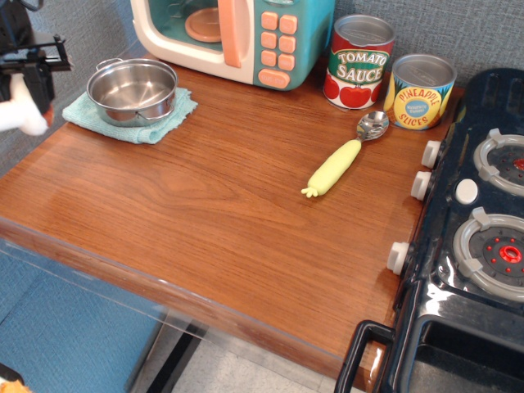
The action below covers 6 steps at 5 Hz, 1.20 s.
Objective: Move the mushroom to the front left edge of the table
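My black gripper (29, 90) is at the far left edge of the view, above the table's left side and left of the pot. It is shut on the mushroom (18, 116). The mushroom's white stem hangs below the fingers, with a sliver of reddish cap (49, 119) beside it, and the rest is cut off by the frame edge. It is held in the air, not touching the wood. The table (213, 205) is glossy reddish-brown wood with a clear plastic strip (98, 282) along its front edge.
A steel pot (131, 88) sits on a teal cloth (168, 119) at the back left. A toy microwave (246, 37), a tomato sauce can (358, 64) and a pineapple can (419, 92) line the back. A yellow-handled spoon (336, 164) lies mid-right. A black toy stove (479, 237) fills the right.
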{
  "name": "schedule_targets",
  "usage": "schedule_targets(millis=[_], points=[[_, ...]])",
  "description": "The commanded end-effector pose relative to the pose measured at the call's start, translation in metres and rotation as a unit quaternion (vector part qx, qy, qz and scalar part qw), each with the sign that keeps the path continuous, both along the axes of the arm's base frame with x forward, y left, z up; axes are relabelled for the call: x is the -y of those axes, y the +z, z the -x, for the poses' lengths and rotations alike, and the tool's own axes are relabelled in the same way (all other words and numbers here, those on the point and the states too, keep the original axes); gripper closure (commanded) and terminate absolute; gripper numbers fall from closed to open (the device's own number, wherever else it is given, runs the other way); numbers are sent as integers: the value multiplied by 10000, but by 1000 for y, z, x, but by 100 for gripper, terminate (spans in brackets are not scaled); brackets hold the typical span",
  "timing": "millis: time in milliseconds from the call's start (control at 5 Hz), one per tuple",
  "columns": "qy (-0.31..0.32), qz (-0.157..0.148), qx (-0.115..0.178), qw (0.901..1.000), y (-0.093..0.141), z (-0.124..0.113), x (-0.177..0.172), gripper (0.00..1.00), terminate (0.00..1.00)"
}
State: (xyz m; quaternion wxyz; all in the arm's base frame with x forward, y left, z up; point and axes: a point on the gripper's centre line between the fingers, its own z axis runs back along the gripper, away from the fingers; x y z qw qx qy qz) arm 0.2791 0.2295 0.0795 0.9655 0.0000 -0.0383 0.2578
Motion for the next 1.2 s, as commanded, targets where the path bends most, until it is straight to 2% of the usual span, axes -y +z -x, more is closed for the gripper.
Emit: schedule_targets(millis=[0,600,1000], points=[[129,-228,235,9994,21,1,-4,0,0],[-66,-287,551,9980,39,1,6,0,0],[-66,-287,551,9980,39,1,6,0,0]])
